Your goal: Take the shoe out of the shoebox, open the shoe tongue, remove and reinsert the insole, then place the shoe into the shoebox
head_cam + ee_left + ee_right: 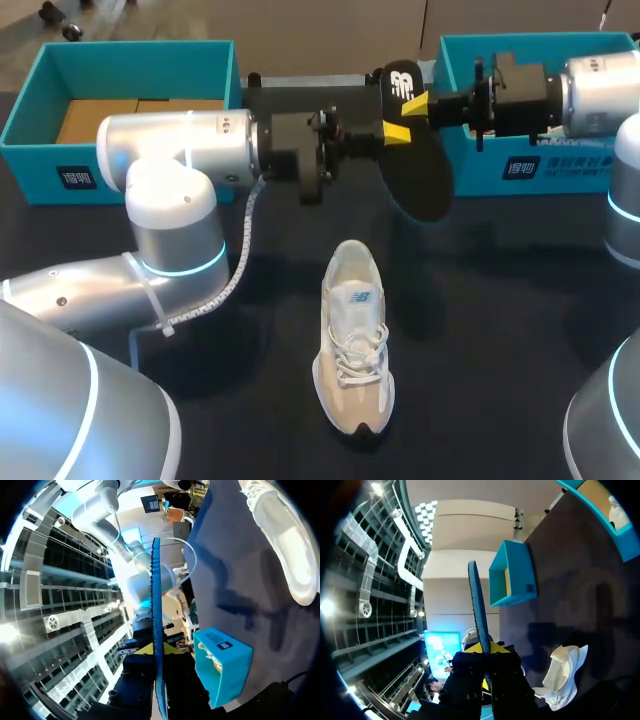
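Note:
A black insole [418,165] hangs in the air above the table's far middle, held from both sides. My left gripper [397,132] comes in from the left and is shut on the insole's upper part. My right gripper [415,103] is shut on the insole near its heel end. In the left wrist view the insole [156,590] stands edge-on between the yellow tips of the left gripper [156,649]. The right wrist view shows the insole [477,600] the same way in the right gripper [485,647]. The white shoe [355,350] lies on the dark table below, laces up.
A teal shoebox [120,160] stands at the far left, with cardboard inside. A second teal shoebox [540,165] stands at the far right, behind my right arm. The shoe [285,540] [560,675] lies alone on the dark tabletop [480,330].

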You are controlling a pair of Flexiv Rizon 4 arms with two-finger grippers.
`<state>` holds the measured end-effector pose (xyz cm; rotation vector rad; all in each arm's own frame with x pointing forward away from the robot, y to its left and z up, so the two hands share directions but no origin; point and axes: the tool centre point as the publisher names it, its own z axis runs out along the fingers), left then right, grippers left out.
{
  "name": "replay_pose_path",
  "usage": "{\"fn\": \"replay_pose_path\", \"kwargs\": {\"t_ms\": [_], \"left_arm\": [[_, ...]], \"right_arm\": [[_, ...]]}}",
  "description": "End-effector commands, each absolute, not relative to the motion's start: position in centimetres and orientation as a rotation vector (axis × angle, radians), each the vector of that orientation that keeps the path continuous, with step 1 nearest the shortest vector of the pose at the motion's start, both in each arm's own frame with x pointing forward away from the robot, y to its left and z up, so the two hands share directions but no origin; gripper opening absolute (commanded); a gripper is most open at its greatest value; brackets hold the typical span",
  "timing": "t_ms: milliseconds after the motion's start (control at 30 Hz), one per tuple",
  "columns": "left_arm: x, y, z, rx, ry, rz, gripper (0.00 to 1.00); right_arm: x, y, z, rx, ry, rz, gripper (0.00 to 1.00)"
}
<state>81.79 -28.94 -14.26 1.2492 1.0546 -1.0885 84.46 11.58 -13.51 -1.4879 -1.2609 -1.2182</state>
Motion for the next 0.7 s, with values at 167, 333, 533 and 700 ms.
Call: {"fn": "replay_pose_path", "kwargs": {"t_ms": [167, 333, 533, 700], "left_arm": [[81.7, -28.4, -14.1, 1.259, 1.077, -1.061, 0.00], [81.8, -26.1, -14.9, 1.251, 1.169, -1.087, 0.00], [81.9, -23.5, -15.8, 1.177, 1.357, -1.175, 0.00], [81.5, -23.1, -15.8, 1.207, 1.355, -1.024, 0.00]], "right_arm": [[84.0, 11.3, -13.4, -1.484, -1.255, -1.244, 1.00], [82.8, 10.3, -13.6, -1.494, -1.247, -1.273, 1.00], [81.5, 9.3, -13.7, -1.487, -1.253, -1.318, 1.00], [81.5, 9.3, -13.7, -1.487, -1.253, -1.318, 1.00]]}}
